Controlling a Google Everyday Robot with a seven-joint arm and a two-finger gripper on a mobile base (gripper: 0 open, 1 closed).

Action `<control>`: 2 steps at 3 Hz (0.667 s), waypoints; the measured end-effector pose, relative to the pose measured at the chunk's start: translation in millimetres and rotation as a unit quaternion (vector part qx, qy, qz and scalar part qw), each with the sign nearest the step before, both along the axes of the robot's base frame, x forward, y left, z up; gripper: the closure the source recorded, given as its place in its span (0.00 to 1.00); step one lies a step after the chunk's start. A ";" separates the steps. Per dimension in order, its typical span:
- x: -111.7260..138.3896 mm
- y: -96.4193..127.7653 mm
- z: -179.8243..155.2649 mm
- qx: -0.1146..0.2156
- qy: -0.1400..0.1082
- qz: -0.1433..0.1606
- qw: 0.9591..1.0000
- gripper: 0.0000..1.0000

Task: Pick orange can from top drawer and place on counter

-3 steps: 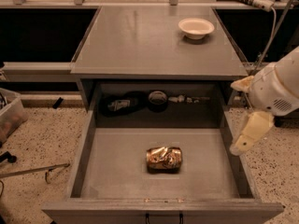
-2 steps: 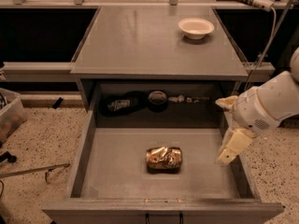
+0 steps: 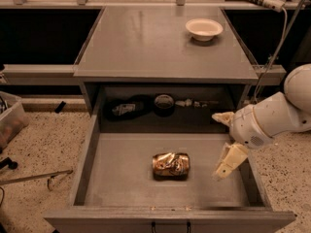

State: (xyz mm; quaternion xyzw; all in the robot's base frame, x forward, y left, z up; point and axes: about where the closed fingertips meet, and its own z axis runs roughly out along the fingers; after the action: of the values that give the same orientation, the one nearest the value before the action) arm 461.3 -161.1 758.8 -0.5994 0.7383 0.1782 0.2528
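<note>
— Beyond your gripper [image 3: 216, 146], what shows?
— Grey counter [image 3: 146, 42] up behind it, a white bowl [image 3: 204, 29] on top; speckled floor [image 3: 43, 135] round about.
— And the top drawer [image 3: 121, 178]?
— Open beneath my gripper. The orange can [image 3: 170, 165] lies on its side on the drawer floor, just left of my fingers, which are spread and hold nothing.

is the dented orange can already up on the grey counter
No, the dented orange-gold metal can lies on the floor of the open grey drawer, while the robot's hand hovers empty over the drawer's right side.
</note>
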 end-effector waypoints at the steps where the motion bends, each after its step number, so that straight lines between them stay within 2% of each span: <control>1: -3.9 6.3 -22.0 0.000 0.011 0.001 1.000 0.00; 2: 3.8 51.4 -94.1 0.016 0.019 -0.002 1.000 0.00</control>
State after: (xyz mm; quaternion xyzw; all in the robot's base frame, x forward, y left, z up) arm 465.2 -109.7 664.7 -0.5902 0.7412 0.2008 0.2491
